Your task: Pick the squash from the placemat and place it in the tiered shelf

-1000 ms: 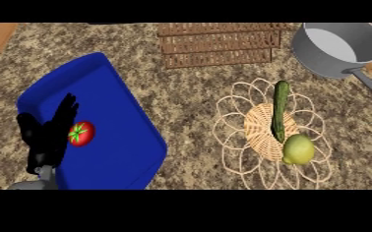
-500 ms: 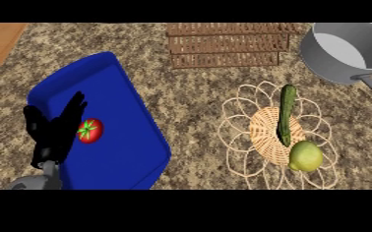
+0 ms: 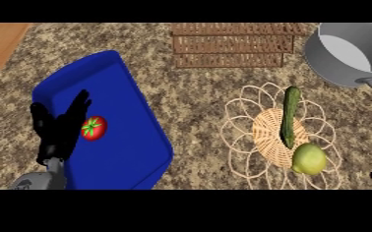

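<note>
Kitchen, granite counter point(image 3: 203, 88), metal pot point(image 3: 341, 54)

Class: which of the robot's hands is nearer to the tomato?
Left. The left hand rests open beside the tomato on the blue tray. Only a fingertip of the right hand shows, at the right edge of the head view.

Tomato point(image 3: 94, 128) on blue tray point(image 3: 131, 128); grey pot point(image 3: 345, 54) top right; lime point(image 3: 309, 159) lower right.

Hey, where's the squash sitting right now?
In the head view the squash lies at the right, lengthwise on the woven placemat, its near end close beside a yellow-green fruit, below the grey pot.
</note>
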